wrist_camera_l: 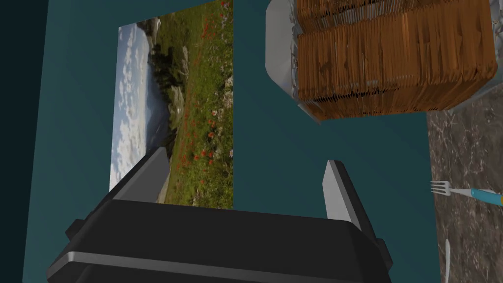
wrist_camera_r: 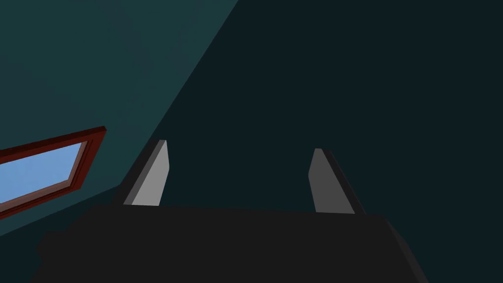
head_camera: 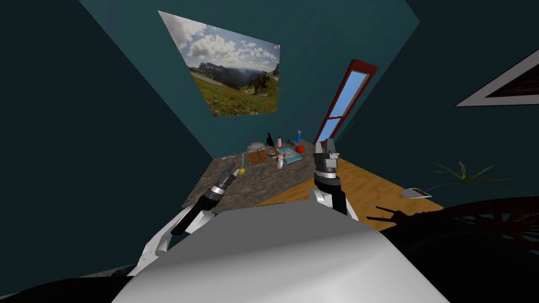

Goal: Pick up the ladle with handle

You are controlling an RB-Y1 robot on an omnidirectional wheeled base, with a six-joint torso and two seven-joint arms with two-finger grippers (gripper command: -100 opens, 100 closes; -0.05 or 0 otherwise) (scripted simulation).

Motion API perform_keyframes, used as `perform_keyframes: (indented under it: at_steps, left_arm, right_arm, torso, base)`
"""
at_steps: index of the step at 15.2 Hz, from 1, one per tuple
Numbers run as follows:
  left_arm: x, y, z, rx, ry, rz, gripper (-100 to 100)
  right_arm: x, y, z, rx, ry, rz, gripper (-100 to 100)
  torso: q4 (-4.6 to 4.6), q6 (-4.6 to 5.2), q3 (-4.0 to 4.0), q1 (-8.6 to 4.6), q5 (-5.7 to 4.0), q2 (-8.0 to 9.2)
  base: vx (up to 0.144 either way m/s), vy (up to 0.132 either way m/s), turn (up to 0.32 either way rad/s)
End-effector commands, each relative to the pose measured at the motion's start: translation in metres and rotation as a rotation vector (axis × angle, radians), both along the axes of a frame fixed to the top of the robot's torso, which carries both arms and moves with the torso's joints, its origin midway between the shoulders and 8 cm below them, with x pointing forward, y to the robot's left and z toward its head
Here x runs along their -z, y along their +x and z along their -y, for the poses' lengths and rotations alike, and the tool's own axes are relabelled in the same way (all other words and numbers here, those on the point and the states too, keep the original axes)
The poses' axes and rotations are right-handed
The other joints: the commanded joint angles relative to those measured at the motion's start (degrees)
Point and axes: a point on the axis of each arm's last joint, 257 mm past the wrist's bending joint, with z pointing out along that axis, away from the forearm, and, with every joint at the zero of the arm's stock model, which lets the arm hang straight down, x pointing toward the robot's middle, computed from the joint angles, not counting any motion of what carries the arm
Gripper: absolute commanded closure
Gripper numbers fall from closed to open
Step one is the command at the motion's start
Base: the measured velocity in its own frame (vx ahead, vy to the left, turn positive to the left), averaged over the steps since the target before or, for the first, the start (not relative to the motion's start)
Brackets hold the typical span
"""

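- The ladle (head_camera: pixel 241 170), with a yellow bowl and a thin handle, sits on the dark stone-patterned table (head_camera: pixel 263 184) near its left edge.
- The left gripper (head_camera: pixel 232 169) is low over the table, its tips pointing toward the wall, clear of the ladle.
- In the wrist view the left gripper (wrist_camera_l: pixel 245 164) has its fingers spread wide with nothing between them.
- Ahead of that hand are a slatted wooden crate (wrist_camera_l: pixel 393 59) and a fork (wrist_camera_l: pixel 461 190) with a teal handle, lying flat on the table.
- The right gripper (head_camera: pixel 325 143) is raised upright by the table's right edge, fingers wide apart and empty, as the wrist view (wrist_camera_r: pixel 240 145) also shows.
- A red round item (head_camera: pixel 300 149) and a blue bottle (head_camera: pixel 298 137) stand at the far end of the table.
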Motion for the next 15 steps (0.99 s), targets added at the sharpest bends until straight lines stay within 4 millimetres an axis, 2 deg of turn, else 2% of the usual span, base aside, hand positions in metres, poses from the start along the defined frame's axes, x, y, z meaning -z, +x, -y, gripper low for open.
perform_keyframes:
  at_steps: [1, 2, 4, 5, 7, 8, 10, 11, 13, 14, 15]
  left_arm:
    - [0.007, -0.001, -0.003, 0.013, 0.024, -0.027, -100]
    - [0.025, 0.0, -0.008, 0.01, 0.024, -0.091, -100]
    - [0.027, -0.001, -0.009, 0.026, 0.056, -0.097, -100]
    - [0.045, -0.001, -0.015, 0.019, 0.053, -0.16, -100]
    - [0.047, -0.002, -0.016, 0.035, 0.089, -0.167, -100]
    - [0.066, -0.003, -0.024, 0.027, 0.091, -0.231, -100]
    - [0.067, -0.004, -0.025, 0.041, 0.124, -0.237, -100]
    - [0.085, -0.006, -0.034, 0.031, 0.129, -0.301, -100]
    - [0.086, -0.007, -0.037, 0.043, 0.161, -0.306, -100]
    - [0.104, -0.01, -0.047, 0.03, 0.166, -0.37, -100]
    - [0.104, -0.01, -0.049, 0.037, 0.186, -0.373, -100]
  right_arm:
    - [0.0, 0.0, 0.0, 0.0, 0.0, 0.0, 0]
    - [0.0, 0.0, 0.0, 0.0, 0.0, 0.0, 0]
    - [0.0, 0.0, 0.0, 0.0, 0.0, 0.0, 0]
    - [0.0, 0.0, 0.0, 0.0, 0.0, 0.0, 0]
    - [0.0, 0.0, 0.0, 0.0, 0.0, 0.0, 0]
    - [0.0, 0.0, 0.0, 0.0, 0.0, 0.0, 0]
    - [0.0, 0.0, 0.0, 0.0, 0.0, 0.0, 0]
    - [0.0, 0.0, 0.0, 0.0, 0.0, 0.0, 0]
    - [0.0, 0.0, 0.0, 0.0, 0.0, 0.0, 0]
    - [0.0, 0.0, 0.0, 0.0, 0.0, 0.0, 0]
    - [0.0, 0.0, 0.0, 0.0, 0.0, 0.0, 0]
  torso:
    - [0.0, 0.0, 0.0, 0.0, 0.0, 0.0]
    - [0.0, -0.03, 0.0, 0.0, 0.0, 0.0]
    - [0.0, 0.0, 0.0, -0.01, 0.0, 0.01]
    - [0.0, -0.02, 0.01, -0.01, 0.0, 0.01]
    - [0.0, 0.0, 0.0, 0.0, 0.0, 0.0]
    - [0.0, -0.03, 0.0, 0.0, 0.0, 0.0]
    - [0.0, 0.0, 0.0, -0.01, -0.01, 0.0]
    - [0.0, -0.02, 0.0, -0.01, 0.0, 0.0]
    - [0.0, 0.0, 0.0, -0.01, 0.0, 0.0]
    - [0.0, -0.03, 0.0, -0.01, -0.01, -0.01]
    - [0.0, 0.01, -0.01, -0.02, -0.01, -0.01]
  base:
    - [-0.004, 0.012, -0.075]
    - [-0.005, 0.009, -0.144]
    - [-0.006, 0.012, -0.16]
    - [-0.005, 0.011, -0.204]
    - [-0.005, 0.012, -0.144]
    - [-0.007, 0.008, -0.164]
    - [-0.007, 0.01, -0.148]
    - [-0.005, 0.009, -0.208]
    - [-0.006, 0.011, -0.146]
    - [-0.006, 0.006, -0.194]
    - [-0.007, 0.007, -0.225]
